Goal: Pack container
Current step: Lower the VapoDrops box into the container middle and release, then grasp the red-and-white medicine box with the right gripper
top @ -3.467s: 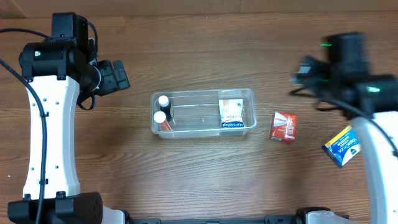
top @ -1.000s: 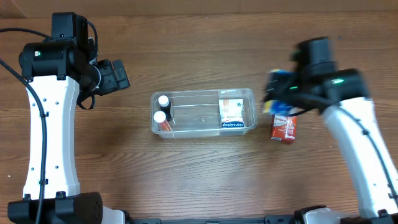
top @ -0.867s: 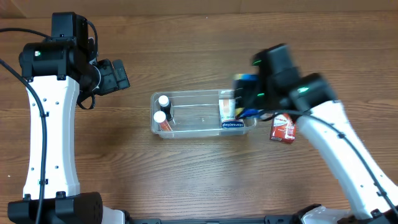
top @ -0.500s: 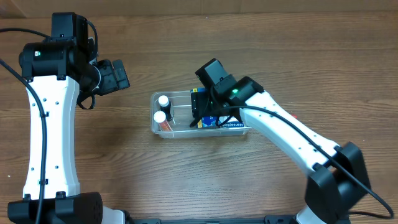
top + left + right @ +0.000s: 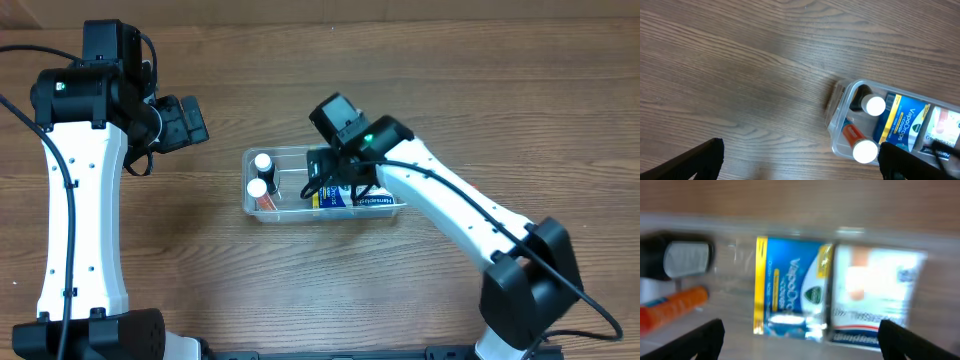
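Observation:
The clear container [image 5: 283, 150] sits mid-table. It holds two white-capped bottles [image 5: 261, 174] at its left end, a blue and yellow box [image 5: 333, 198] in the middle and a white box [image 5: 378, 201] on the right. My right gripper [image 5: 335, 177] hangs just above the blue box, open and empty. In the right wrist view the blue box [image 5: 792, 292] lies flat beside the white box [image 5: 875, 297], between the spread fingers of the right gripper [image 5: 800, 332]. My left gripper [image 5: 186, 122] is open and empty, up and left of the container [image 5: 839, 117].
My right arm [image 5: 450, 205] stretches from the lower right across the table to the container and hides the table under it. The left wrist view shows bare wood left of the container, with the bottle caps [image 5: 875, 105] at its near end.
My right arm picked the blue box up at the far right, swung left with it over the container and let go. The box now lies inside. The left arm has not moved.

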You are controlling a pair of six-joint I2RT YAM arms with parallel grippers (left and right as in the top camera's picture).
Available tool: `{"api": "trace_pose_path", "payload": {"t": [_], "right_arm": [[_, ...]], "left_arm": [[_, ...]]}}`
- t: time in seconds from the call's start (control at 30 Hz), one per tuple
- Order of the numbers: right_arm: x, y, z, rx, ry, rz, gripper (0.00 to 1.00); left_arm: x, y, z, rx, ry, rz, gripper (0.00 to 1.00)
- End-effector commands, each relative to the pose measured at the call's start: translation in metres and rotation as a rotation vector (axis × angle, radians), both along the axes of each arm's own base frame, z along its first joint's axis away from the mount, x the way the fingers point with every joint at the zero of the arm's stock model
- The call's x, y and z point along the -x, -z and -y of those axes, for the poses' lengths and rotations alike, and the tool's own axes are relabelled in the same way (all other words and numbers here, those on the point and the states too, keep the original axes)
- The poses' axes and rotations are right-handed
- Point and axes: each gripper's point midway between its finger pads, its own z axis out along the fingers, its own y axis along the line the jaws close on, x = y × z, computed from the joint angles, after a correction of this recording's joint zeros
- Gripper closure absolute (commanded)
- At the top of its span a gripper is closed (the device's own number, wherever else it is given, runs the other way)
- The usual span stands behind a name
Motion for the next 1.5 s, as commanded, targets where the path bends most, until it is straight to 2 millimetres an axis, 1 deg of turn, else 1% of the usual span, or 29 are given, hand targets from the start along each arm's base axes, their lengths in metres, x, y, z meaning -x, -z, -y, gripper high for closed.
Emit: {"api": "trace_pose_path", "payload": {"t": [0.0,0.03,0.07,0.1,0.13,0.17,0.2,0.27,0.3,0.4,0.5,0.63,0.73,0.83,0.87,0.93,1.33,1.4,1.47], "right_arm": [[-0.033,-0.123,0.047,-0.029,0.152,0.316,0.00],[-0.036,-0.142,0.070,-0.046,0.210,0.350,0.00],[-0.038,-0.153,0.099,-0.045,0.274,0.365,0.00],[-0.038,-0.156,0.119,-0.034,0.319,0.363,0.00],[-0.037,-0.153,0.148,-0.012,0.381,0.334,0.00],[-0.035,-0.144,0.171,0.013,0.397,0.282,0.00],[-0.033,-0.132,0.186,0.029,0.384,0.231,0.00],[-0.027,-0.106,0.206,0.041,0.373,0.144,0.00],[-0.022,-0.085,0.219,0.052,0.402,0.082,0.00],[-0.006,-0.036,0.236,0.086,0.429,-0.035,0.00],[0.010,0.016,0.241,0.111,0.434,-0.126,0.00],[0.025,0.065,0.242,0.126,0.429,-0.178,0.00],[0.033,0.094,0.242,0.142,0.403,-0.217,0.00],[0.035,0.110,0.242,0.147,0.399,-0.246,0.00],[0.035,0.115,0.239,0.135,0.376,-0.258,0.00],[0.035,0.121,0.230,0.094,0.332,-0.278,0.00],[0.036,0.121,0.230,0.095,0.333,-0.283,0.00],[0.034,0.116,0.230,0.095,0.334,-0.280,0.00],[0.027,0.101,0.233,0.108,0.350,-0.253,0.00]], "left_arm": [[0.000,-0.012,-0.001,-0.016,0.018,0.040,0.00],[0.000,-0.012,-0.001,-0.015,0.018,0.040,0.00],[0.000,-0.012,-0.001,-0.015,0.018,0.040,0.00],[0.000,-0.012,-0.001,-0.015,0.018,0.040,0.00],[0.000,-0.012,-0.001,-0.016,0.018,0.040,0.00],[0.000,-0.012,-0.001,-0.015,0.018,0.040,0.00],[0.000,-0.012,-0.001,-0.015,0.018,0.040,0.00],[0.000,-0.012,-0.001,-0.015,0.018,0.040,0.00],[0.000,-0.012,-0.001,-0.015,0.018,0.040,0.00],[0.000,-0.012,-0.001,-0.015,0.018,0.040,0.00],[0.000,-0.012,-0.001,-0.015,0.018,0.040,0.00],[0.000,-0.012,-0.001,-0.015,0.018,0.041,0.00],[-0.001,-0.012,-0.001,-0.015,0.018,0.041,0.00],[0.000,-0.012,-0.001,-0.015,0.018,0.041,0.00],[0.000,-0.012,-0.001,-0.015,0.018,0.040,0.00],[0.000,-0.012,-0.001,-0.015,0.018,0.041,0.00],[0.000,-0.012,-0.001,-0.016,0.018,0.041,0.00],[-0.001,-0.012,-0.001,-0.016,0.018,0.041,0.00],[0.000,-0.012,-0.004,-0.029,0.012,0.040,0.00]]}}
